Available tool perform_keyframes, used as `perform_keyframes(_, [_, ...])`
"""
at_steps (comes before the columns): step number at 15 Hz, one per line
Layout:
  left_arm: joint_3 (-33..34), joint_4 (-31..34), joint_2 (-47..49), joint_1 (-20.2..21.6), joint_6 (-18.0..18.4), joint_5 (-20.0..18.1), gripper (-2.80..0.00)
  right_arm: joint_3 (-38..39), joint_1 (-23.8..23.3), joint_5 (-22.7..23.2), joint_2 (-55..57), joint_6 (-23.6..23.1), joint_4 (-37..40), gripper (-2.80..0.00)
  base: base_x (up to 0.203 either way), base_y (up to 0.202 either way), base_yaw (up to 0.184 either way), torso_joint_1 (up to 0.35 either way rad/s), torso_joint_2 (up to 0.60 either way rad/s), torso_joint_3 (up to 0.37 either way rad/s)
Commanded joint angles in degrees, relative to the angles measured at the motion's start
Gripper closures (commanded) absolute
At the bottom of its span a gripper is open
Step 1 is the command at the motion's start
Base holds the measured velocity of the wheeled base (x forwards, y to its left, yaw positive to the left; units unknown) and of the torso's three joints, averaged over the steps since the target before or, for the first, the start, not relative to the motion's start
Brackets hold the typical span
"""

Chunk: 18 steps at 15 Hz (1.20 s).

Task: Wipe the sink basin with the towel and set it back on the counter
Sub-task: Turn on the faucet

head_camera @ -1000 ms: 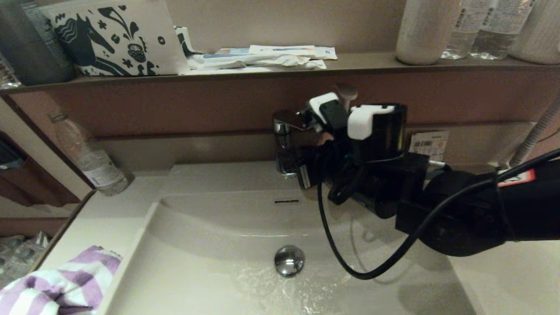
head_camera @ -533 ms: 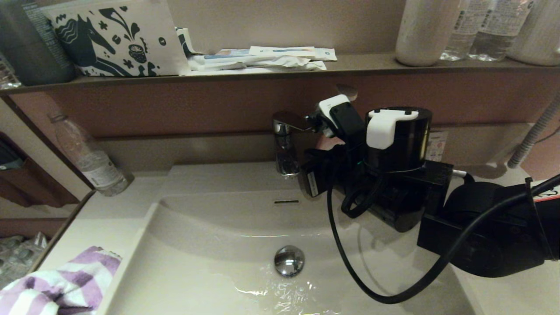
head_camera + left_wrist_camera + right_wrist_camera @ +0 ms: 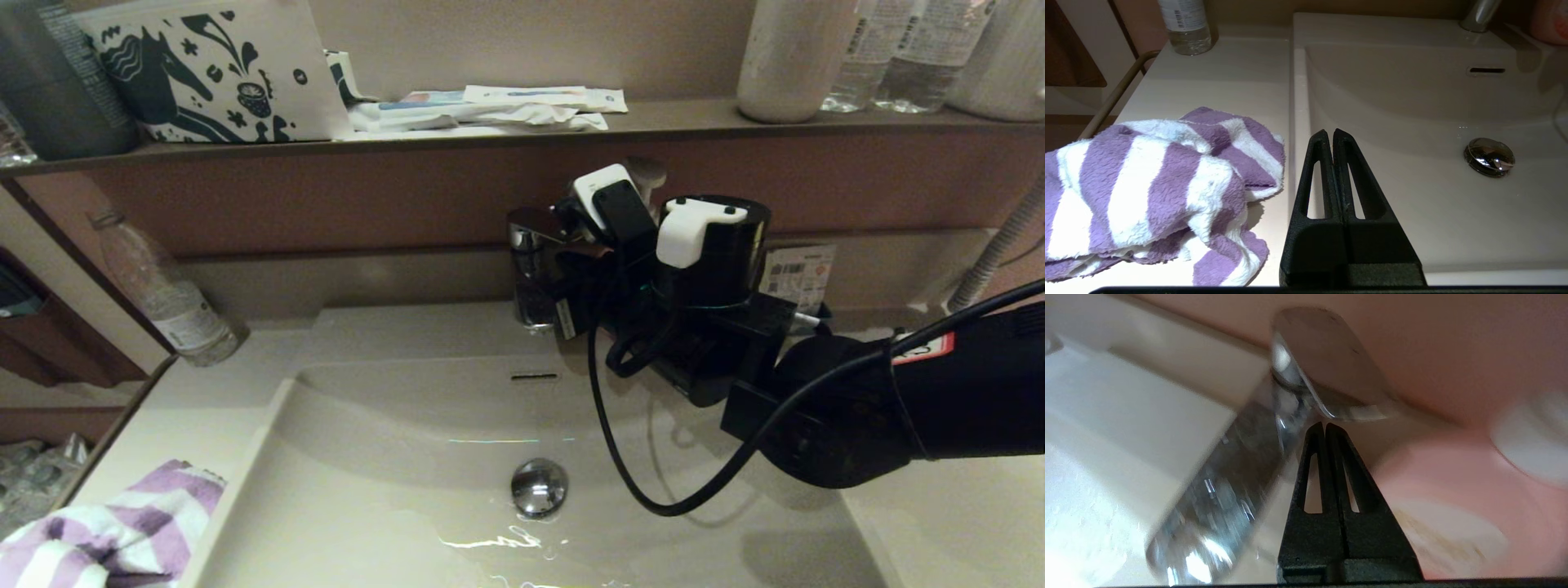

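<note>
A cream-white bench (image 3: 204, 408) is formed in one piece with a wide, shallow sink basin (image 3: 367, 506), where water lies pooled around the round chrome drain plug (image 3: 539, 487). A brown ledge (image 3: 490, 131) runs along the wall above, carrying a horse-print pouch (image 3: 204, 69), packets (image 3: 490, 106) and bottles (image 3: 865, 57); a clear bottle (image 3: 167, 298) leans in the back corner of the bench.

The right pincer (image 3: 1325, 425) is seen with its fingers pressed together, its tips just under the flat chrome lever of the tap (image 3: 1327, 363); contact seems likely, though the blur leaves it unsure. The drain plug lies below and nearer the robot than this pincer.

The left pincer (image 3: 1333, 132) is likewise closed on nothing and hangs over the basin's edge. The purple-and-white striped towel (image 3: 1155, 188) lies crumpled on the bench just beside it, on its outer side, not touched.

Compared with half a second earlier, the right arm is found shifted back toward the tap, and the rippling on the water has calmed. The towel has not moved.
</note>
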Motion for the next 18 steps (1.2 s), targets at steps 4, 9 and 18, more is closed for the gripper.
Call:
perform_keyframes(4, [0.0, 0.0, 0.0, 0.0, 0.0, 0.0, 0.0, -3.3, -0.6, -1.0, 3.8, -1.2, -0.4, 0.0, 0.0, 0.0, 0.0, 0.0, 0.0, 0.0])
perform_keyframes(9, [0.0, 0.0, 0.0, 0.0, 0.0, 0.0, 0.0, -10.7, -0.7, -1.2, 5.4, -1.7, -0.6, 0.0, 0.0, 0.0, 0.0, 0.0, 0.0, 0.0])
perform_keyframes(18, [0.0, 0.0, 0.0, 0.0, 0.0, 0.0, 0.0, -14.6, -0.8, -1.4, 5.0, -2.6, -0.4, 0.0, 0.0, 0.0, 0.0, 0.0, 0.0, 0.0])
